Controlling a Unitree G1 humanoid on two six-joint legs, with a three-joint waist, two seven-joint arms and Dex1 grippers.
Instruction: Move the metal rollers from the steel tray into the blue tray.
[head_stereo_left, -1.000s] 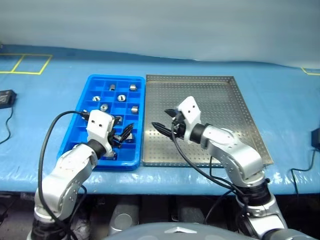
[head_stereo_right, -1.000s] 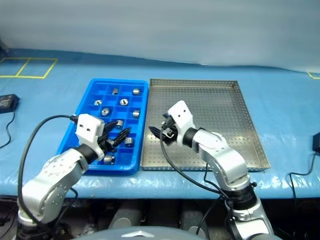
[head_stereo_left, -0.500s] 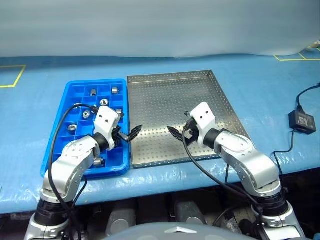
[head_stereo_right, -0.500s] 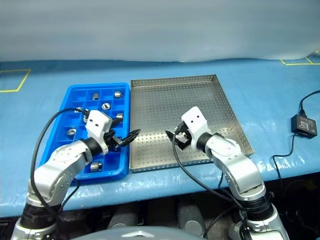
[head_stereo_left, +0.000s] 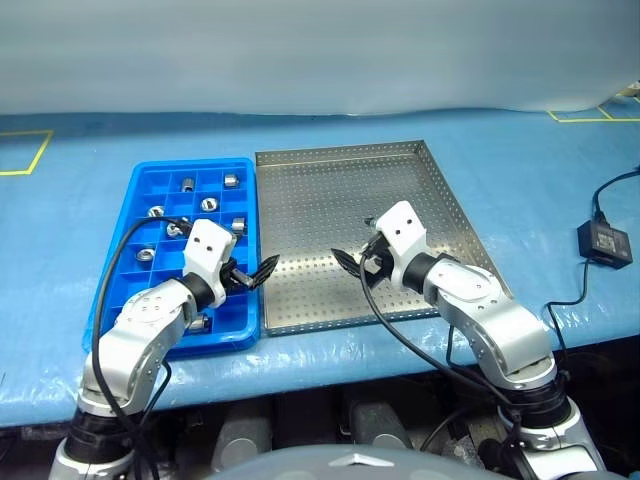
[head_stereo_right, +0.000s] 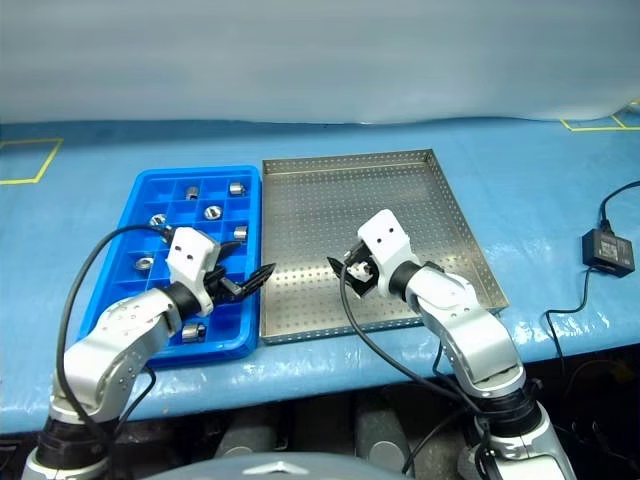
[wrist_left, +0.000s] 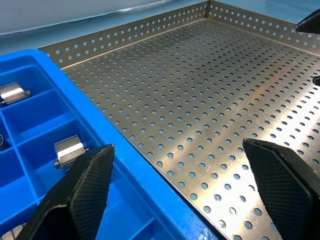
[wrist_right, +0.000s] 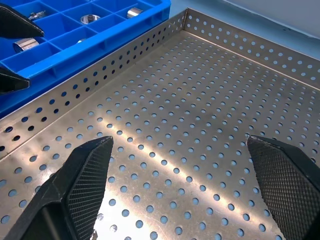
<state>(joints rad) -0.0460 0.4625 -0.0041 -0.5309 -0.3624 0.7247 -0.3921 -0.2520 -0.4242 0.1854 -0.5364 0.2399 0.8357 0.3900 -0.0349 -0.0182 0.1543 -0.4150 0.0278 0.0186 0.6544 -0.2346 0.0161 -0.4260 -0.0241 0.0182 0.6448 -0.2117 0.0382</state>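
Both sets of fingers are spread wide with nothing between them. The left gripper (head_stereo_left: 255, 272) hangs right over the seam where the blue tray (head_stereo_left: 118, 275) butts up against the steel tray (head_stereo_left: 440, 210), one finger over the blue side and one over the metal floor. The right gripper (head_stereo_left: 356, 263) hovers low over the near part of the steel tray, tips pointing toward the left one, a short gap apart.

The steel tray looks bare, all perforated floor and no rollers on it that I can spot. The rollers (head_stereo_left: 187, 183) sit scattered through the blue tray's compartments, one per cell. A few near ones sit close to the left arm and are partly hidden by it. So my read is the job's basically done.

What could still go sideways: the left fingers are low and close to the blue tray's rim, so a careless pull-back could clip the rim, shove the tray and pop a roller out of its cell. The cable (head_stereo_left: 115, 270) looping off the left wrist drapes over the blue tray too and could snag it.
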